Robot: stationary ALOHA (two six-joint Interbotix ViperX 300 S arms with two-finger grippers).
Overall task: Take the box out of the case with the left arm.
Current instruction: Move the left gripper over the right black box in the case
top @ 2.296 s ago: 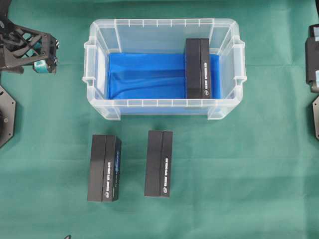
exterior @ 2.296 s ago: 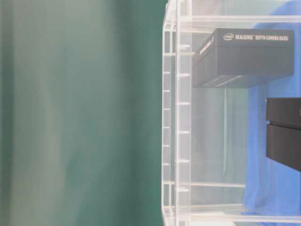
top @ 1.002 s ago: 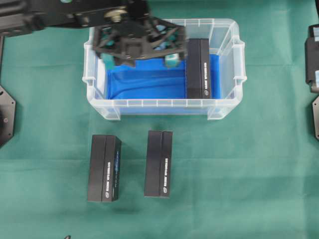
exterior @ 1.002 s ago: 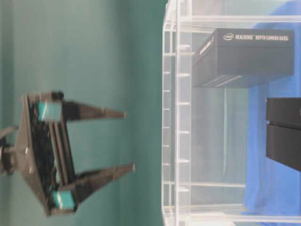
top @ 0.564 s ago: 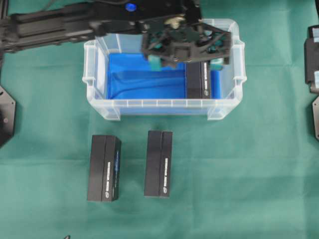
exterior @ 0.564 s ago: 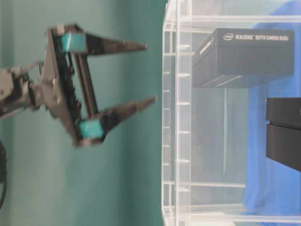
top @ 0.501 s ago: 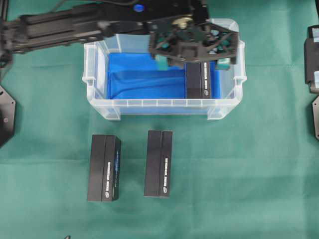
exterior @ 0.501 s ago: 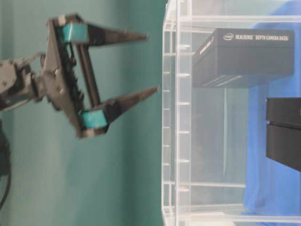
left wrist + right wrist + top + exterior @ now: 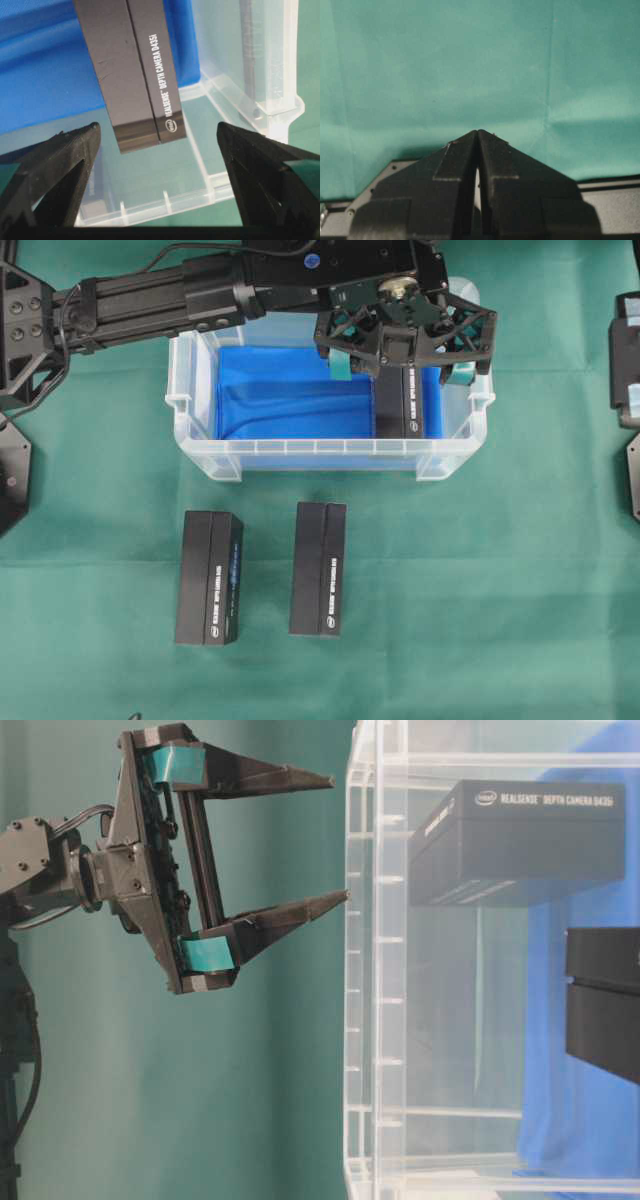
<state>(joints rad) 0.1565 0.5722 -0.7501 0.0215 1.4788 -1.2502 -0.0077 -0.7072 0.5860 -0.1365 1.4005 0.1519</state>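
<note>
The clear case (image 9: pixel 300 447) with a blue lining stands at the back middle of the green cloth. One black box (image 9: pixel 400 412) lies at its right end, lengthwise front to back. My left gripper (image 9: pixel 400 365) hangs open above the box's far half, one finger to each side of it. In the table-level view the left gripper (image 9: pixel 340 840) has its tips at the case (image 9: pixel 375 970) rim, apart from the box (image 9: pixel 520 840). The left wrist view shows the box (image 9: pixel 135 75) between the spread tips of the left gripper (image 9: pixel 157 127), untouched. My right gripper (image 9: pixel 477 132) is shut on nothing over the cloth.
Two more black boxes (image 9: pixel 209 577) (image 9: pixel 318 568) lie on the cloth in front of the case. The right arm's base (image 9: pixel 628 360) sits at the right edge. The left arm's long link (image 9: pixel 140 300) crosses the case's back left corner.
The left arm has swung from the left side across the case to above the box at its right end. Its jaws stayed wide open. The boxes have not moved.
</note>
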